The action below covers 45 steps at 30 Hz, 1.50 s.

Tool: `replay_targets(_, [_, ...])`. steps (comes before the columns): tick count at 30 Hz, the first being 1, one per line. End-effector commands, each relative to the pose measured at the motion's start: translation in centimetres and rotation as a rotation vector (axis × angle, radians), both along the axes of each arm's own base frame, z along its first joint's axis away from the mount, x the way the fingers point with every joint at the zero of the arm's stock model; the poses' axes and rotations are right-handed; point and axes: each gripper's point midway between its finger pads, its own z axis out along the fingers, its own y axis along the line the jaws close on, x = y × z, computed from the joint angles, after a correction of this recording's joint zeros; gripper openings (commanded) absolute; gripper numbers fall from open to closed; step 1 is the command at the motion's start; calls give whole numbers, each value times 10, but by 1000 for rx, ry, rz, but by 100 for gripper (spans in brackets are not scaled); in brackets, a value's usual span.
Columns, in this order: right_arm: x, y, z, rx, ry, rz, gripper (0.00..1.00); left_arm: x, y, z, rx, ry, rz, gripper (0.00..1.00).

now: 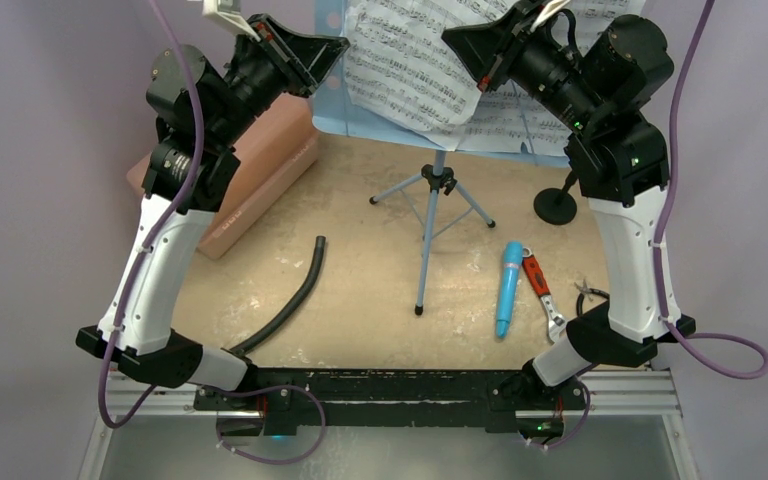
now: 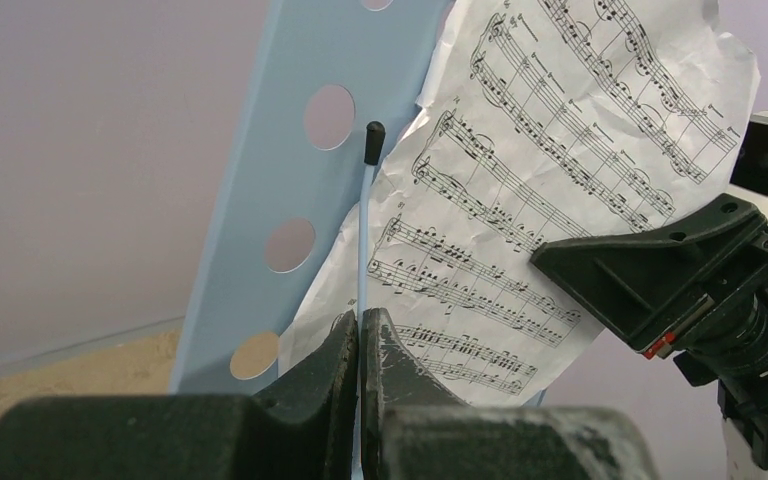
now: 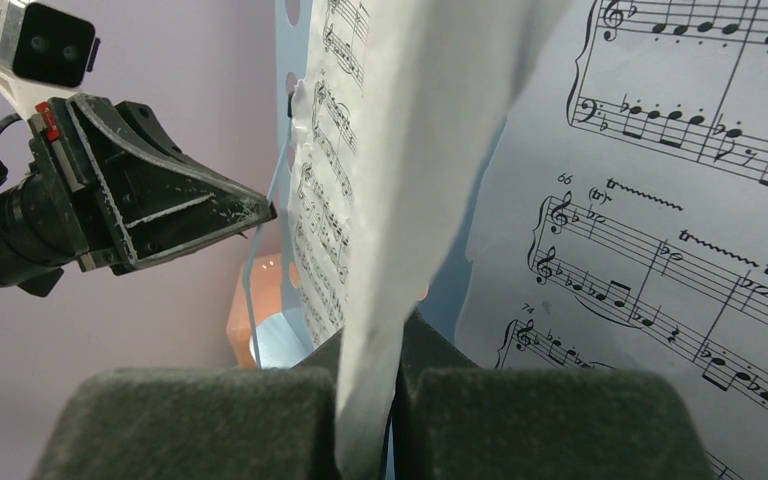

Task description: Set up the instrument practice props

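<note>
The light-blue perforated music stand point(image 1: 332, 100) stands at the back on its thin tripod point(image 1: 430, 200). Two white sheet-music pages lean on it: one crumpled page point(image 1: 410, 70) in front, a second page point(image 1: 520, 115) behind to the right. My left gripper point(image 2: 360, 318) is shut on the stand's thin blue wire page-holder point(image 2: 363, 230), which has a black tip. My right gripper point(image 3: 370, 335) is shut on the edge of the crumpled page point(image 3: 410, 150). The turquoise microphone point(image 1: 508, 288) lies on the table. The black mic stand point(image 1: 556, 206) stands at the right, partly hidden by my right arm.
A salmon-pink case point(image 1: 265, 165) lies at the back left under my left arm. A curved black hose point(image 1: 295, 295) lies front left. A red-handled tool point(image 1: 540, 285) lies beside the microphone. The two grippers point(image 1: 325, 45) point(image 1: 452, 40) are close together in front of the stand.
</note>
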Motion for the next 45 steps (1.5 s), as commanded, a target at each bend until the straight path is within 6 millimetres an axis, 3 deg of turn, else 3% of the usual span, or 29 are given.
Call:
replay_targets(1, [-7, -6, 24, 35, -79, -16, 0, -25, 14, 35, -33, -139, 11, 0])
replay_targets(21, [-13, 0, 29, 51, -108, 32, 0, -34, 5, 37, -25, -187, -59, 0])
replay_targets(45, [-12, 26, 24, 56, -101, 138, 0, -32, 1, 26, -35, -156, -80, 0])
